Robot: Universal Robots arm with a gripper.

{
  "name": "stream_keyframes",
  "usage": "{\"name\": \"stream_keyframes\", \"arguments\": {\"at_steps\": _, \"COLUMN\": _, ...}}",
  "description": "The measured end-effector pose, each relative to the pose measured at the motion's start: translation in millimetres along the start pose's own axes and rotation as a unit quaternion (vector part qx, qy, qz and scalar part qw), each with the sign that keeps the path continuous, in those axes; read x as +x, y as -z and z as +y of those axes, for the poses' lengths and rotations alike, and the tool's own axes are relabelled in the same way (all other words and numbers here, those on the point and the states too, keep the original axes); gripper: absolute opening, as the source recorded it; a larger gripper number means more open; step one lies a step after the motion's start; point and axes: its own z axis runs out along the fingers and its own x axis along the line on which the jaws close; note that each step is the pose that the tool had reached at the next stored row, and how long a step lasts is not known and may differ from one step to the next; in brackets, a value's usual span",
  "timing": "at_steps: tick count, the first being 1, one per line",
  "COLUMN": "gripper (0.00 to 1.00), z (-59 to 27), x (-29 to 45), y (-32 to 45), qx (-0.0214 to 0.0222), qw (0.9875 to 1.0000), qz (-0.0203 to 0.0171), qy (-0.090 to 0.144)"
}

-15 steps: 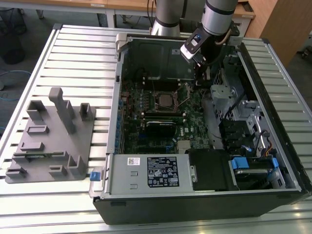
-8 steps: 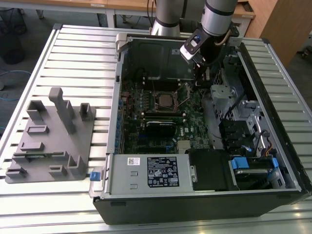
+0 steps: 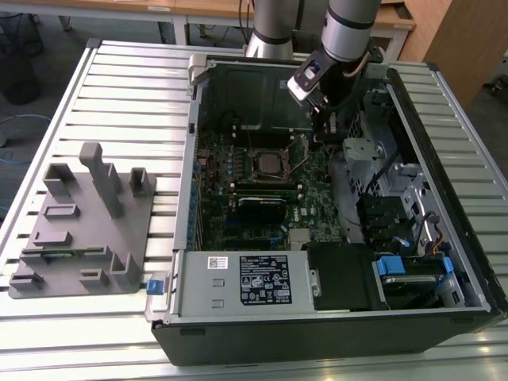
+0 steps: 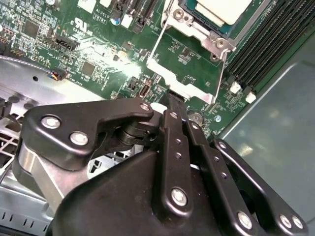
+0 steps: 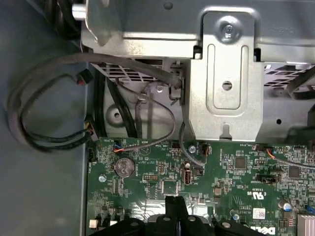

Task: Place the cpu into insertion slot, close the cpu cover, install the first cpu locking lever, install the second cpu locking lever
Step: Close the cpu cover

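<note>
black metal claw [image 4: 173, 98], fingers pressed together, tip touching the edge of the thin silver windowed cpu cover [image 4: 170, 77], tilted open beside the flat, pale square cpu [image 4: 224, 7].

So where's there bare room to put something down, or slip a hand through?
The slatted table is bare beyond the grey fixture and in the narrow strip between that fixture and the computer case. Inside the case it is crowded: motherboard, cables, and the gripper by the cpu cover.
</note>
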Motion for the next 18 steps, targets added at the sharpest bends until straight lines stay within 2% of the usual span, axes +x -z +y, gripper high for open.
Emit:
{"name": "stream_keyframes", "arguments": {"at_steps": 5, "gripper": 0.11, "z": -7.5, "x": 0.1, "y": -1.1, "qx": -0.0009, "qw": 1.0, "qz": -0.0001, "qy": 0.0}}
{"name": "stream_keyframes", "arguments": {"at_steps": 18, "gripper": 0.11, "z": -45.2, "x": 1.0, "y": -3.0, "qx": -0.0056, "qw": 1.0, "qz": -0.0006, "qy": 0.0}}
